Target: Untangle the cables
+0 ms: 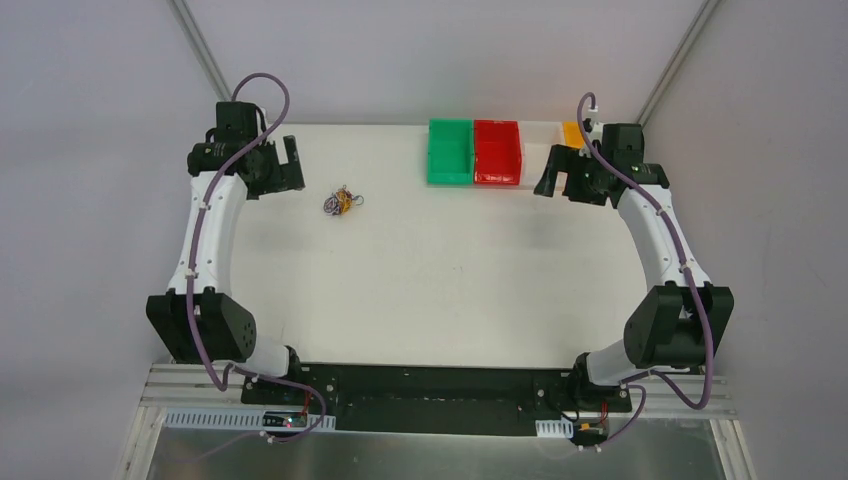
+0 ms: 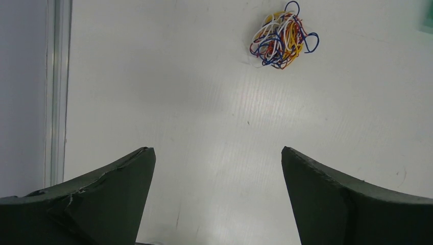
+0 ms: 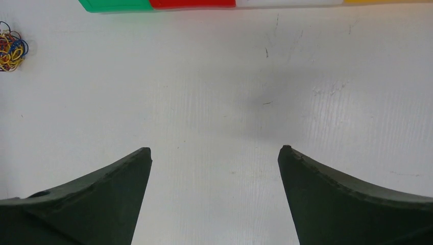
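Left end effector [image 2: 218,150], wide open and empty, sits nearer; I note the knotted cables [image 2: 282,34] ahead, slightly right. Right end effector [image 3: 215,149], likewise open and empty, well apart.

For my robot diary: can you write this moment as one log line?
cables: one tangled ball, untouched | left gripper: open, empty | right gripper: open, empty

Bright, even, diffuse overhead light is recorded; the white table [image 1: 420,280] is nearly washed out. Shadows are rendered soft: a faint grey smudge is seen well right of the cables [image 3: 11,46] in the right wrist view. The cables are resolved sharply by the left wrist camera, only coarsely from above.
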You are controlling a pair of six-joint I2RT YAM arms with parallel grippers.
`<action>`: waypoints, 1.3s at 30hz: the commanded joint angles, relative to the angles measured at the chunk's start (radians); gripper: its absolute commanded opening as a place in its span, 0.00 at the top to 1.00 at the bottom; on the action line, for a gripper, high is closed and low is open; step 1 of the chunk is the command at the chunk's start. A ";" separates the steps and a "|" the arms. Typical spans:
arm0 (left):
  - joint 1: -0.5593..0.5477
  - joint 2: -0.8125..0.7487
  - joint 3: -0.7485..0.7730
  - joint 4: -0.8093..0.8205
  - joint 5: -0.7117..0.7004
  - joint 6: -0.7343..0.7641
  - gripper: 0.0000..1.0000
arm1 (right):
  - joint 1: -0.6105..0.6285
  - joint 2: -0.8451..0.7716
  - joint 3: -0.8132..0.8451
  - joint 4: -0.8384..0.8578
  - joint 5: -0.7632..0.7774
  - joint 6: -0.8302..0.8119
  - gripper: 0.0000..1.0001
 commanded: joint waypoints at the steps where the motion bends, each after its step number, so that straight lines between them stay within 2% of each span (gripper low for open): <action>1: 0.007 0.079 0.094 0.029 0.075 0.071 0.01 | -0.005 -0.031 0.049 -0.044 -0.050 0.006 0.01; 4: 0.008 0.144 0.109 0.027 0.217 0.118 0.01 | -0.005 -0.028 0.059 -0.072 -0.062 0.008 0.01; 9: 0.007 0.310 0.150 0.048 0.397 0.095 0.01 | -0.005 -0.034 0.052 -0.131 -0.047 -0.003 0.01; 14: 0.008 0.503 0.224 0.105 0.438 0.068 0.01 | -0.005 -0.055 0.053 -0.206 -0.079 -0.027 0.01; 17: 0.008 0.597 0.262 0.139 0.445 0.068 0.01 | -0.005 -0.029 0.107 -0.320 -0.111 -0.048 0.01; 20: 0.009 0.657 0.274 0.181 0.491 0.067 0.05 | -0.005 -0.037 0.114 -0.358 -0.114 -0.082 0.01; 27: 0.008 0.728 0.212 0.224 0.652 0.048 0.33 | -0.005 -0.070 0.080 -0.337 -0.129 -0.079 0.01; 31: 0.007 0.662 0.055 0.324 0.711 0.006 0.66 | -0.005 -0.072 0.047 -0.282 -0.179 -0.018 0.01; 36: -0.030 0.550 -0.079 0.413 0.758 -0.020 1.00 | 0.012 -0.061 -0.033 -0.134 -0.345 0.117 0.01; 39: -0.056 0.507 -0.130 0.429 0.769 -0.022 1.00 | 0.067 -0.037 -0.074 -0.035 -0.365 0.184 0.01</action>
